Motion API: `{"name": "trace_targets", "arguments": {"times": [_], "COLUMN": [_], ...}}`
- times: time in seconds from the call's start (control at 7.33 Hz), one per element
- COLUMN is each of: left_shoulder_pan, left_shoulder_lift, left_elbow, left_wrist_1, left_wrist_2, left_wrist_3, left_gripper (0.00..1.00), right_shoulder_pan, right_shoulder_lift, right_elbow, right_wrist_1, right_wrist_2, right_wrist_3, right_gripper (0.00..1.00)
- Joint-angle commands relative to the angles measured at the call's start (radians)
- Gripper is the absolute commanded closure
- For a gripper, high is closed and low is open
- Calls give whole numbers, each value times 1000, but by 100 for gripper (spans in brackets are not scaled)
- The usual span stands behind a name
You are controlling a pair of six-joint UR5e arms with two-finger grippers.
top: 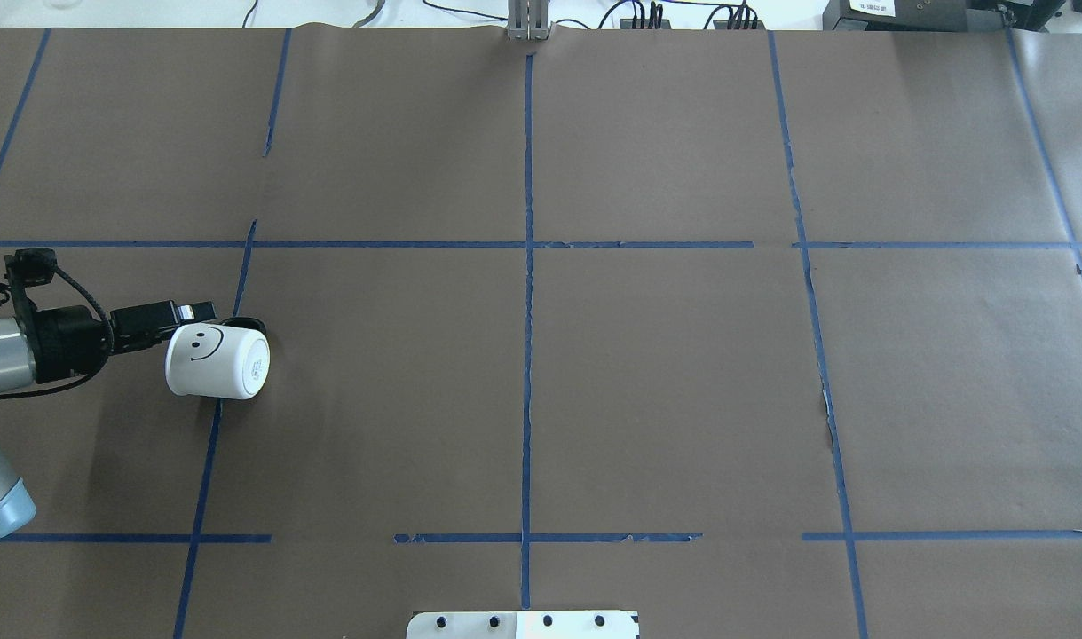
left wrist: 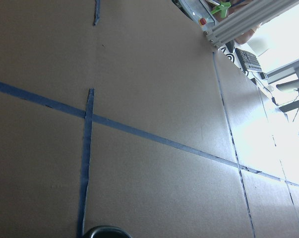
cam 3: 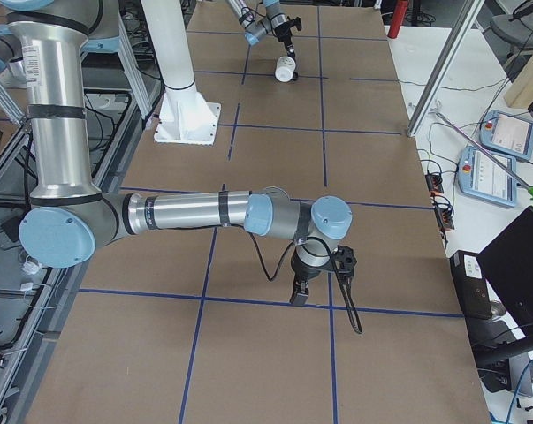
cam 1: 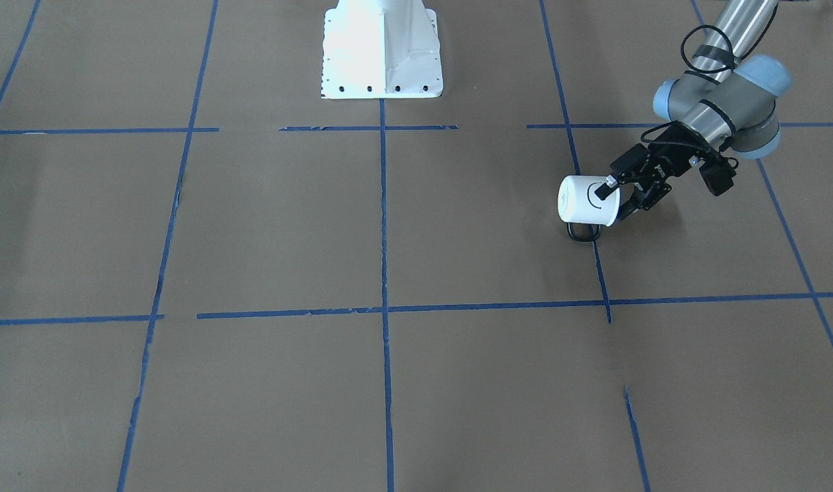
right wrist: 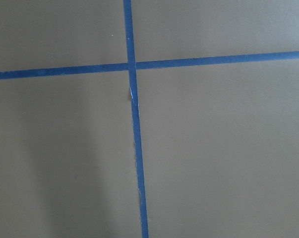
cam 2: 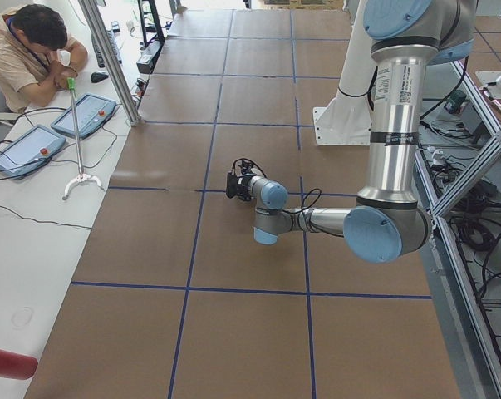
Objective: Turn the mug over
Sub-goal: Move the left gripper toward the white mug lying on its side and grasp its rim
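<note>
Mug sideways at left of table, beside the left tool.

table brown, blue tape grid | operator seated alongside | pendants before him

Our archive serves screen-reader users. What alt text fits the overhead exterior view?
The left gripper is at the white smiley-face mug lying on its side near the left side of a brown table gridded with blue tape. Its black handle points away from the robot.
</note>
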Motion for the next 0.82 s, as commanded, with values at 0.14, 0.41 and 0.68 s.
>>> {"name": "trace_targets", "arguments": {"times": [0.14, 0.41, 0.68], "left_shoulder_pan": [15, 13, -46], "left_shoulder_lift": [-10, -24, -80], "left_elbow": [17, 12, 6], "left_wrist_1": [-34, -37, -48], "left_wrist_2": [-80, -248, -317], "left_wrist_3": [-36, -100, -138], "left_gripper": [1, 99, 100], "right_shoulder_pan": [0, 0, 0], "right_shoulder_lift": [0, 0, 0], "right_elbow": [0, 0, 0], "right_wrist_1": [0, 0, 0], "right_wrist_2": [0, 0, 0], "right_wrist_3": [0, 0, 0], "right_gripper": [0, 0, 0]}}
